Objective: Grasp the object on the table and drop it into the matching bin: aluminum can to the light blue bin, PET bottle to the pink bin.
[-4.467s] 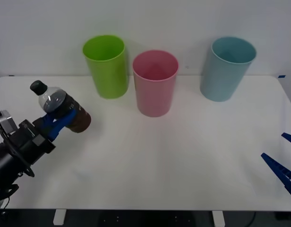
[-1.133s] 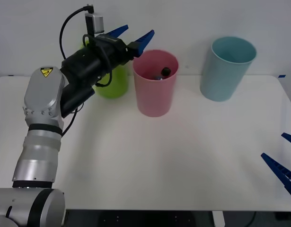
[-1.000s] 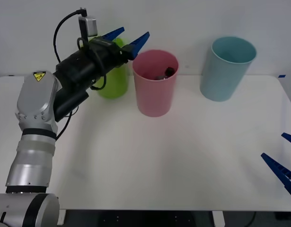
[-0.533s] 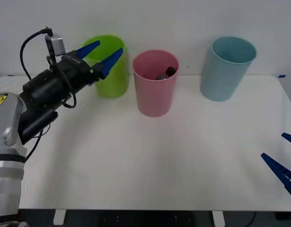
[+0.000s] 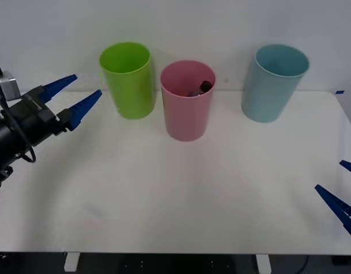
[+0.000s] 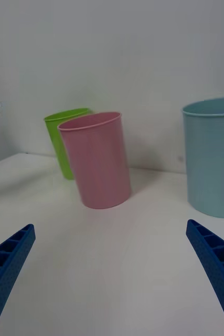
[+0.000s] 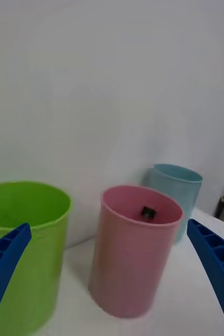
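Pink bin point(image 5: 187, 100) stands on the white table point(image 5: 181, 194), between the green bin point(image 5: 127, 79) and the light blue bin point(image 5: 273, 81). The bottle point(image 5: 201, 88) sits inside the pink bin, with its black cap poking up near the rim. The left gripper point(image 5: 71, 97) hangs wide open and holds nothing, off to the green bin's left. The right gripper point(image 5: 345, 191) is open too, near the table's right edge.
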Available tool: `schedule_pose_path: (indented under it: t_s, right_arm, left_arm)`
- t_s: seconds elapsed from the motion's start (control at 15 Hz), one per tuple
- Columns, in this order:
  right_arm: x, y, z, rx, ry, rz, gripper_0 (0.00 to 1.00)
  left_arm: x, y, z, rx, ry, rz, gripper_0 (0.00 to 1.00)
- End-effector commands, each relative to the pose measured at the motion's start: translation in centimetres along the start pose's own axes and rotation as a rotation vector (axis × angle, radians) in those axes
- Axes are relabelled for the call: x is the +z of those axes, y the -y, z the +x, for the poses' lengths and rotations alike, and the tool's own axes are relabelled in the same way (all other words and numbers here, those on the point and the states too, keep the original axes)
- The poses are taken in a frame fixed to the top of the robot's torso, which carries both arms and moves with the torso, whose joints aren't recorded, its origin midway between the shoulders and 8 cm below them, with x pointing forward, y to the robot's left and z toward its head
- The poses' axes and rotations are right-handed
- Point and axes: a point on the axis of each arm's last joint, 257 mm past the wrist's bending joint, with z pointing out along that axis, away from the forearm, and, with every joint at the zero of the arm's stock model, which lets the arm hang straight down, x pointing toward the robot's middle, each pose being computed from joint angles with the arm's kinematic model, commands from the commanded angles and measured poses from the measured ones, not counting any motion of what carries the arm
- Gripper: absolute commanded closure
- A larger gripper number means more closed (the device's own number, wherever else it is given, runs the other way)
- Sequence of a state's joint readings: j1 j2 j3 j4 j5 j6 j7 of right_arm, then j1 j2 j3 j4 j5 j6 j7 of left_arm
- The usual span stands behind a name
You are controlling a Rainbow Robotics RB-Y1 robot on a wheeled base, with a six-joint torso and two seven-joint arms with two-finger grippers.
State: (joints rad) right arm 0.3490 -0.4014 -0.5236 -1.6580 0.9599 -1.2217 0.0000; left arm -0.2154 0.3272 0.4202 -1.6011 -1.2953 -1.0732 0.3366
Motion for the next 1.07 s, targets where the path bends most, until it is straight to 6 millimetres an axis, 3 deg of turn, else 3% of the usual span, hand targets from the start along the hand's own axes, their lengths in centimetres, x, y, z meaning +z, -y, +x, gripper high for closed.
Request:
schedule_pose_path:
  t_s: [0.07,0.47,1.07]
  right_arm:
    - [0.0,0.0,0.0,0.000,0.000,0.000,0.00]
    - [0.0,0.0,0.0,0.000,0.000,0.000,0.00]
    - [0.0,0.0,0.0,0.000,0.000,0.000,0.00]
  left_arm:
    - [-3.7,-0.6,0.5,0.024,-0.040,0.003,0.00]
    - [-10.6,-1.6,2.2,0.131,-0.122,-0.030,0.00]
    - [-17.7,-0.2,5.2,0.138,-0.225,-0.032,0.00]
